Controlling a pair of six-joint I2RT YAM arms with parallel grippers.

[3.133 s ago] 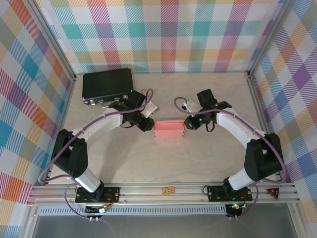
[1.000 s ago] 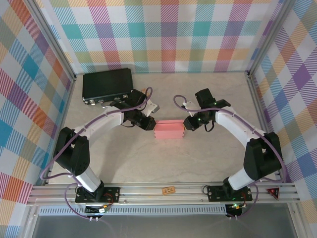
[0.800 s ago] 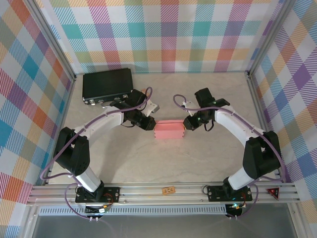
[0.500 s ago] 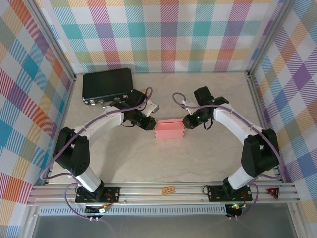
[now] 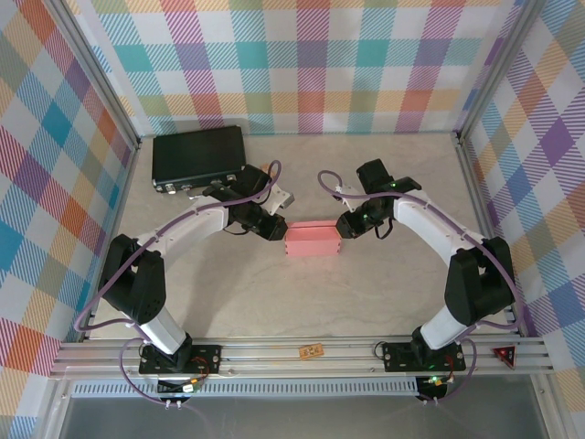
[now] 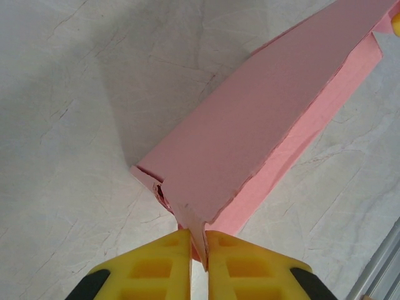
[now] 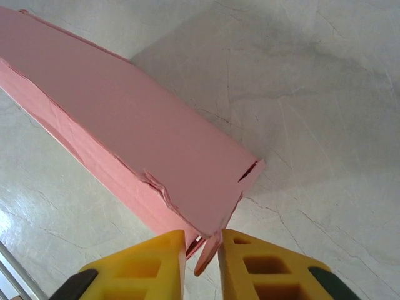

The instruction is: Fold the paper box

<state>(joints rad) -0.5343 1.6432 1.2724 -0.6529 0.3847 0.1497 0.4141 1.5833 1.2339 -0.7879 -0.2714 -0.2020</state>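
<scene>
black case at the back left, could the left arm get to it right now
Probably yes for reach: the black case lies right beside the left arm's wrist. But its jaws are shut on the paper box's end flap, so it would have to let go first.

**Plaid walls (image 5: 311,64) around a marble-look tabletop (image 5: 302,293)**

Closed in at 9, 12 and 3 o'clock by pastel checks of teal, orange, pink, purple and yellow. Cornered at 10 and 2 o'clock by slanting aluminium posts (image 5: 102,82). Pale beige underfoot, veined with thin grey cracks, evenly lit, softly shadowed. Bounded at 6 o'clock by a slotted aluminium rail (image 5: 274,355).
</scene>
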